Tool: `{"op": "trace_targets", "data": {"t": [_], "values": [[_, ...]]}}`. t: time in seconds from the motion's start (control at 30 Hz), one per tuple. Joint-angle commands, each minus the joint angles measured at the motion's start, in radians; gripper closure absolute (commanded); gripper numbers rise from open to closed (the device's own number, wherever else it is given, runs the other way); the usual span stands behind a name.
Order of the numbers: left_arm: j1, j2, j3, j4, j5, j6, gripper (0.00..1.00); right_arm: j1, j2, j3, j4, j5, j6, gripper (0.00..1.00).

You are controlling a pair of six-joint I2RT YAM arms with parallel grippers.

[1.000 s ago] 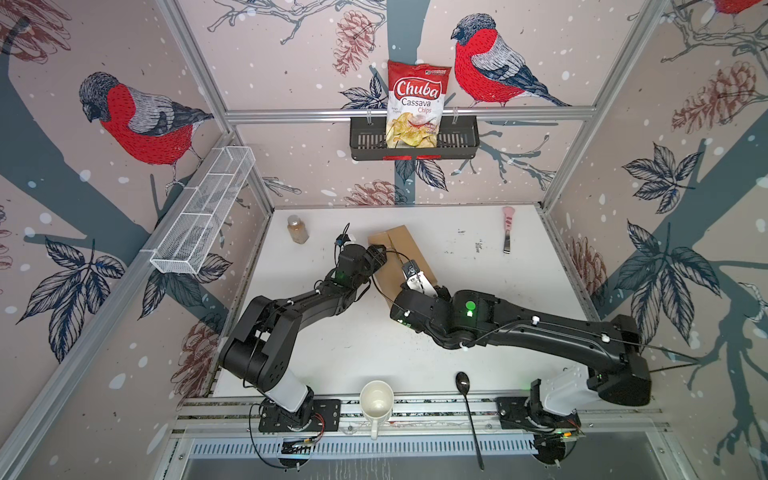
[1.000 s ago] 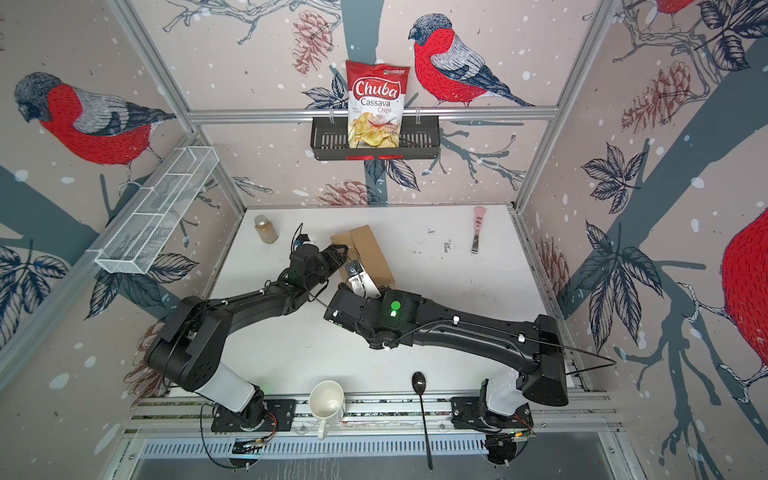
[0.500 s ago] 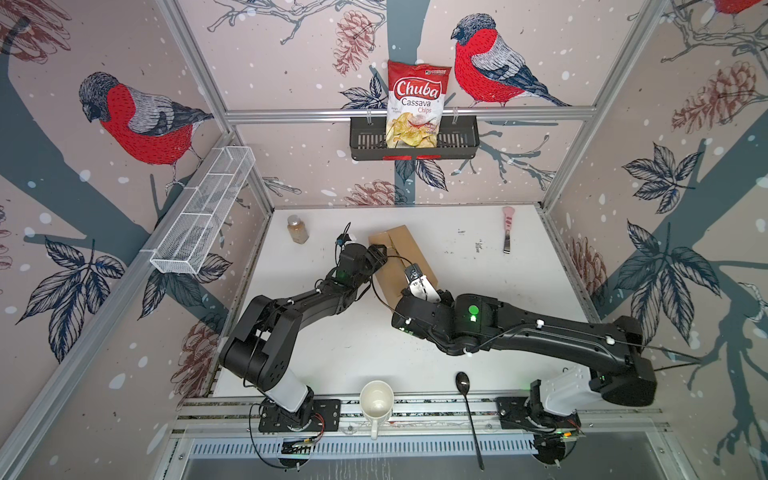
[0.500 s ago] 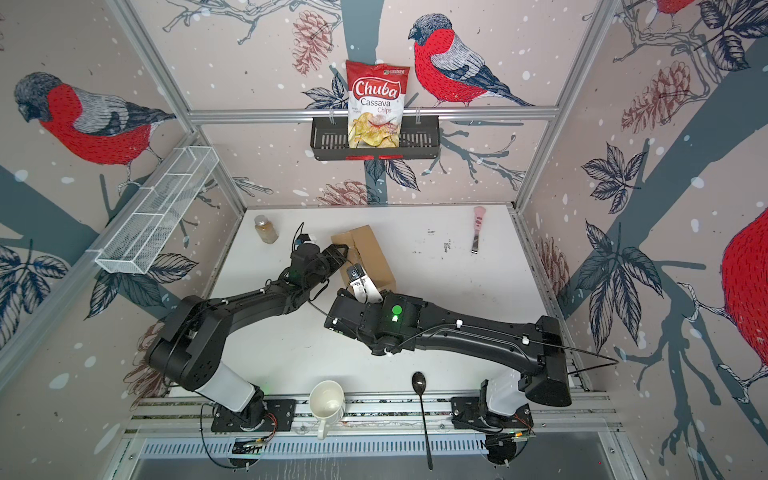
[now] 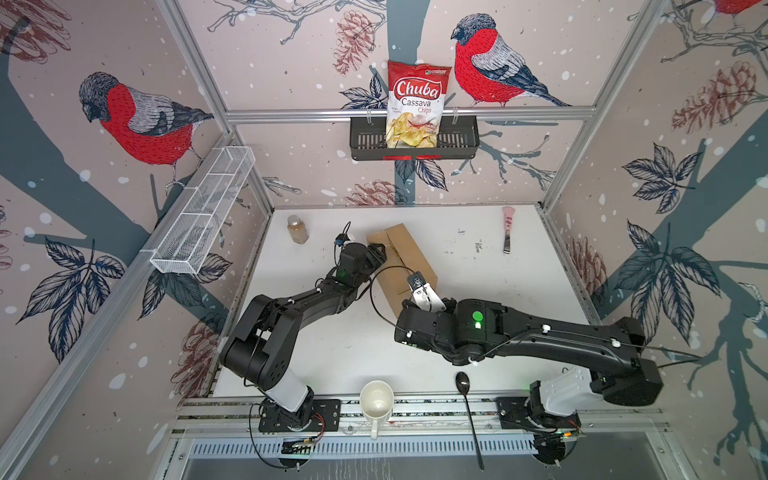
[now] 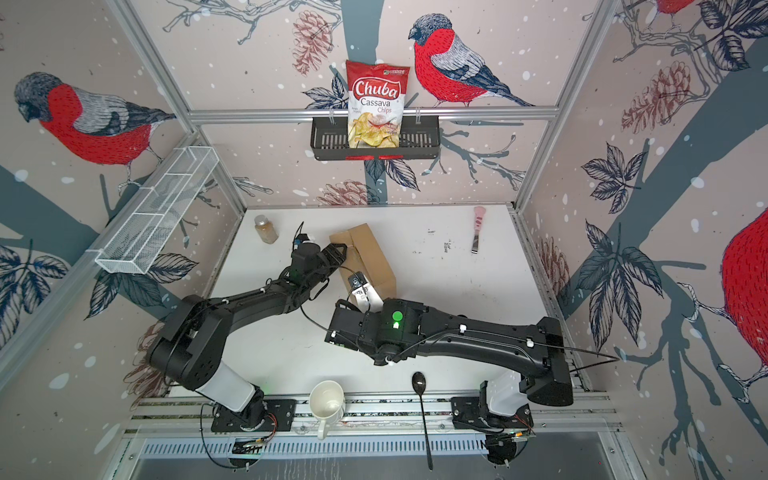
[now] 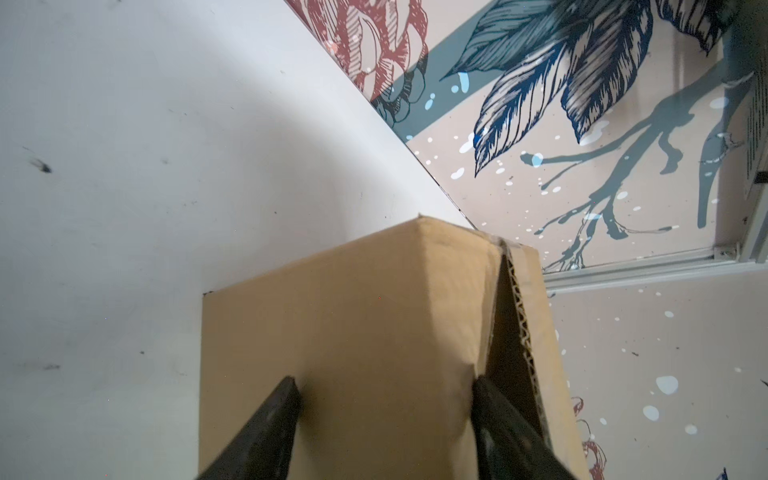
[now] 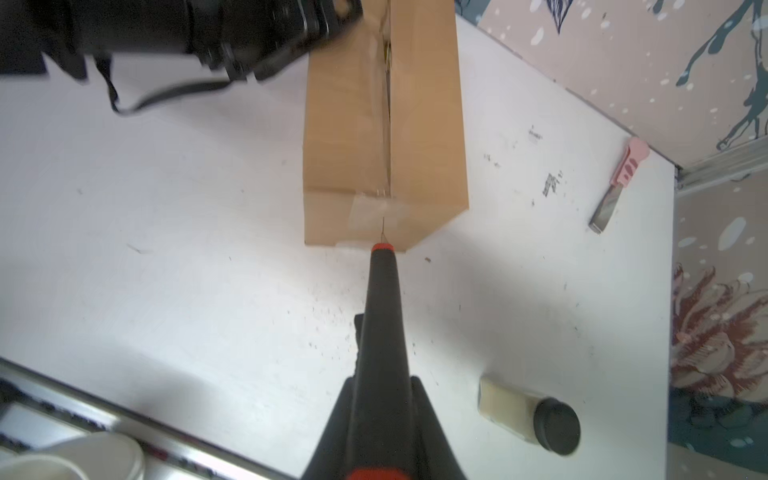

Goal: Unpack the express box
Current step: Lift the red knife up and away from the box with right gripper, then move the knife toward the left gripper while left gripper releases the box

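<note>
**Near-end tape to be slit while the far end is pinned**

The right claw (image 8: 382, 399) is closed on the black handle of a cutter (image 8: 382, 299). The cutter's orange nose and thin blade are set against the clear tape (image 8: 374, 212) on the near end face of the express box (image 8: 384, 124). The left claw (image 7: 384, 380) is clamped on the box's far end. One finger (image 7: 270, 415) is pressed on the outer side wall and the other (image 7: 498, 415) is lodged in the gaping top seam, so a flap and wall are pinched between them.

The step in hand is judged to be the cutting of the tape over the near end. It is best done with the blade kept shallow and drawn along the seam line, so that only tape is parted and whatever is inside is spared. A firm left grip is called for, since a light carton is likely to slide or swivel on the smooth desk (image 5: 353, 353) when pushed by the blade.

The box lies flat in the rear half of the desk, a little left of the middle. It is well apart from the jar (image 5: 298, 229) at the rear left corner and the scraper (image 5: 508, 230) near the rear right corner. Its long axis runs roughly front to rear, with the far end swung toward the rear left corner and the near end pointed toward the front right. The top seam faces up and follows that axis.
</note>
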Motion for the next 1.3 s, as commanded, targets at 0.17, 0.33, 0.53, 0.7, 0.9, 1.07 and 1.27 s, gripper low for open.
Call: {"op": "trace_targets", "data": {"t": [0.17,0.33,0.53,0.7,0.9,1.07,1.27], "values": [[0.002,0.0,0.0,-0.222,-0.06,0.014,0.3,0.011,-0.009,0.06,-0.081,0.029,0.029,1.0],[0.002,-0.069,0.007,-0.195,-0.01,0.029,0.11,-0.064,-0.037,0.053,-0.02,0.06,-0.045,1.0],[-0.001,-0.21,0.063,-0.252,0.037,0.082,0.04,-0.221,-0.147,-0.047,0.238,0.027,-0.201,1.0],[0.0,-0.348,0.081,-0.338,-0.002,0.134,0.04,-0.424,-0.291,-0.203,0.54,-0.142,-0.325,1.0],[0.006,-0.438,0.045,-0.382,-0.064,0.18,0.04,-0.603,-0.306,-0.256,0.665,-0.291,-0.409,1.0],[0.011,-0.43,0.025,-0.365,-0.032,0.205,0.04,-0.789,-0.297,-0.314,0.782,-0.534,-0.427,1.0],[0.011,-0.399,0.02,-0.341,-0.009,0.226,0.04,-0.937,-0.251,-0.367,0.894,-0.767,-0.421,0.99]]}}
